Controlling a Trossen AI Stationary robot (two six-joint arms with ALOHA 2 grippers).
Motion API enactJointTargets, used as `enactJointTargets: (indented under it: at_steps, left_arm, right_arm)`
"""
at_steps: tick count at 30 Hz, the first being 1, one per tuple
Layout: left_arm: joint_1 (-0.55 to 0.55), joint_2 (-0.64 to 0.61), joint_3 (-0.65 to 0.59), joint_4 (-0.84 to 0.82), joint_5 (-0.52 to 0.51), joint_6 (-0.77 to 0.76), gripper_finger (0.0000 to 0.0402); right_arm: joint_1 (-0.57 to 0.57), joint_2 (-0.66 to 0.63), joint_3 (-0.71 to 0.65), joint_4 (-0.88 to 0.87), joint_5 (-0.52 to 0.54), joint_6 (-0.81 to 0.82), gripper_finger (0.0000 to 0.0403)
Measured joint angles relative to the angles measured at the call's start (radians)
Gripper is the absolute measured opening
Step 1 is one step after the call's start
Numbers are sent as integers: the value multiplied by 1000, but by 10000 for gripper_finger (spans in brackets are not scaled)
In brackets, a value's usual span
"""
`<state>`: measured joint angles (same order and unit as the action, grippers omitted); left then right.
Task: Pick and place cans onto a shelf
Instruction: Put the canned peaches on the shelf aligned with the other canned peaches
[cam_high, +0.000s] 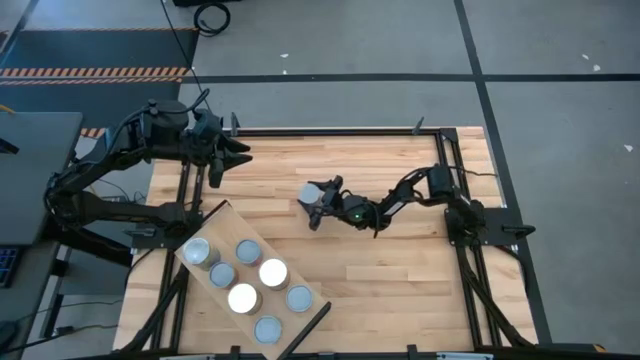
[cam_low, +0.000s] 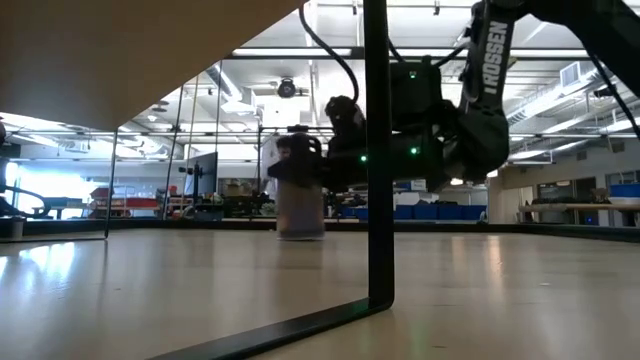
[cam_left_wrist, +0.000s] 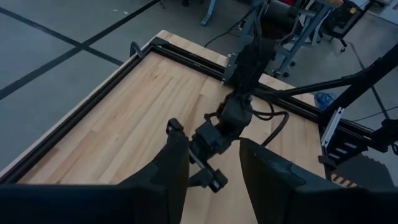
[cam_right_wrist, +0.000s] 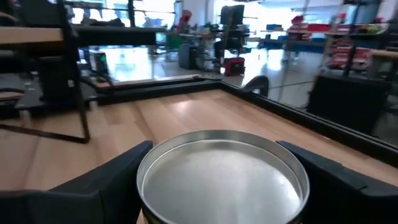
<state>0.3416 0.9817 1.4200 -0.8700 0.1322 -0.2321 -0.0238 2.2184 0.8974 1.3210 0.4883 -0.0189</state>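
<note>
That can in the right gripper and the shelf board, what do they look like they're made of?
The can between the right gripper fingers: likely metal, its rimmed top silvery with a dull sheen. The shelf: seemingly pale, matte wood, lighter than the tabletop, with a dark bar, possibly metal, at one end.

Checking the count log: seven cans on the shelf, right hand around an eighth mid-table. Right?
Right: the high view shows seven cans on the shelf. The right hand is indeed around one more can mid-table.
</note>
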Motion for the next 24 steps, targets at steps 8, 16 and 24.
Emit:
enactJointTargets:
  at_steps: [8, 16, 24]
  left_arm:
    - [0, 0, 0, -28, -1, 25, 149]
    - [0, 0, 0, -51, -1, 35, 149]
    - [0, 0, 0, -57, -34, 85, 149]
  right_arm:
    - [-25, -11, 34, -42, -114, 77, 364]
    - [-43, -31, 56, -66, -189, 105, 398]
    - [-51, -269, 57, -360, -199, 71, 386]
